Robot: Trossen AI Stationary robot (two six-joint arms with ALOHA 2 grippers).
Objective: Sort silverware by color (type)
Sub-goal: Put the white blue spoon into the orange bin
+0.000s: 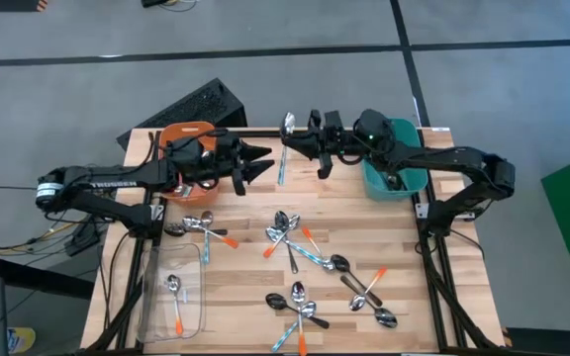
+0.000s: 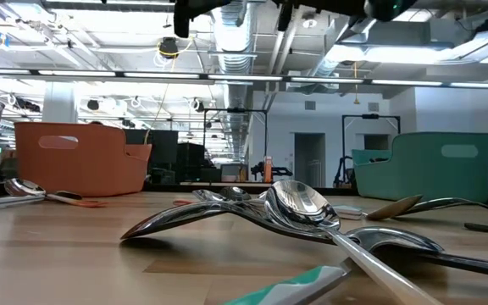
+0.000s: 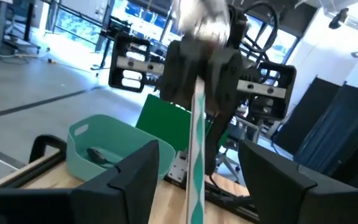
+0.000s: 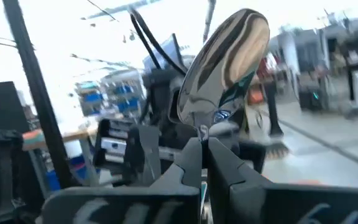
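Now, right gripper [image 1: 287,139]: near the table's far edge, my jaws clamp the light-blue-handled spoon [image 1: 285,148].
Left gripper [image 1: 261,164]: jaws spread, facing that spoon.
Other spoons [image 1: 305,259]: scattered toward the near edge.

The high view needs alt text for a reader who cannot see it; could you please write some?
Seen from above, the right gripper holds a light-blue-handled spoon at the table's far edge, facing the open left gripper. An orange bin and a teal bin sit behind the arms; more spoons lie scattered nearer, one in a clear tray.
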